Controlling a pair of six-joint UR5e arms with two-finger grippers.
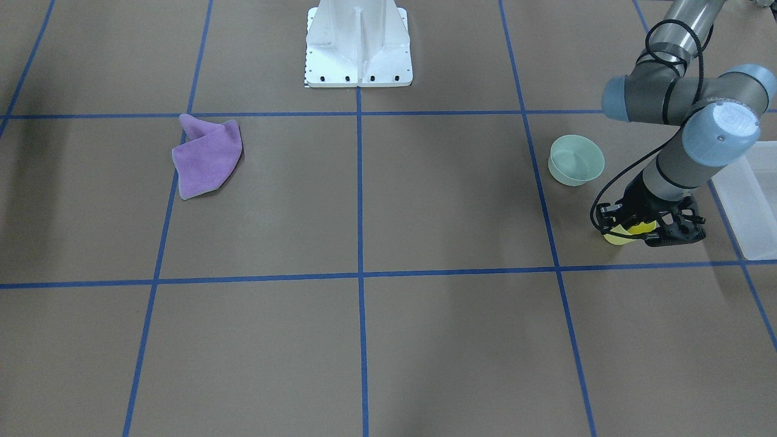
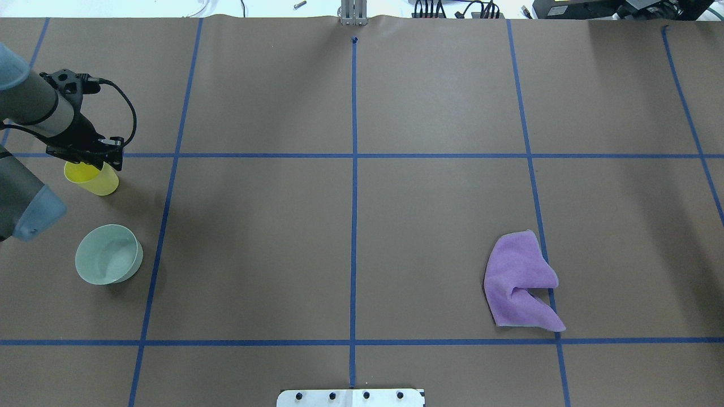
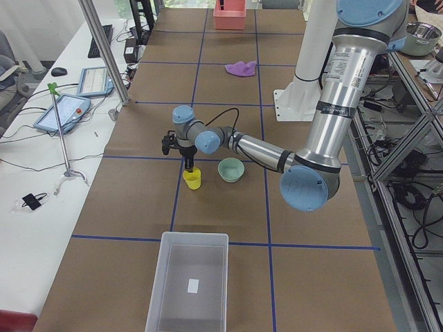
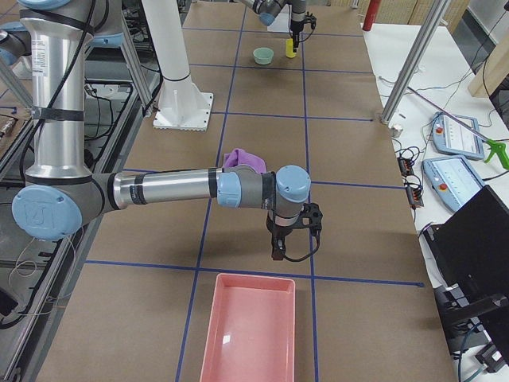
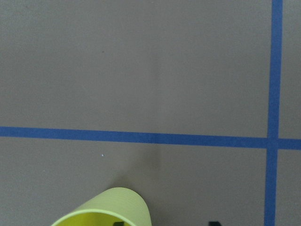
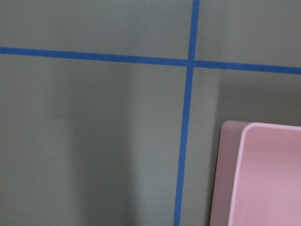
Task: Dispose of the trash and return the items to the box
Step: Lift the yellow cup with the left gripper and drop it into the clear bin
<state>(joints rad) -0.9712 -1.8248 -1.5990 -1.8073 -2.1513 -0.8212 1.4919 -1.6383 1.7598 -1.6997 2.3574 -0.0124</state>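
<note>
Brown paper tabletop gridded in blue tape — white bench with tablets alongside.
Left gripper spread apart astride the rim of the upright yellow cup, beside the mint bowl; frosted box near, at the table's end. Right gripper by a pink tray — wide open, empty. Purple cloth well apart.

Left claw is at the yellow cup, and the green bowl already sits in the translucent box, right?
No: the exterior left view shows the green bowl on the table, outside the translucent box. The left claw is at the yellow cup.
</note>
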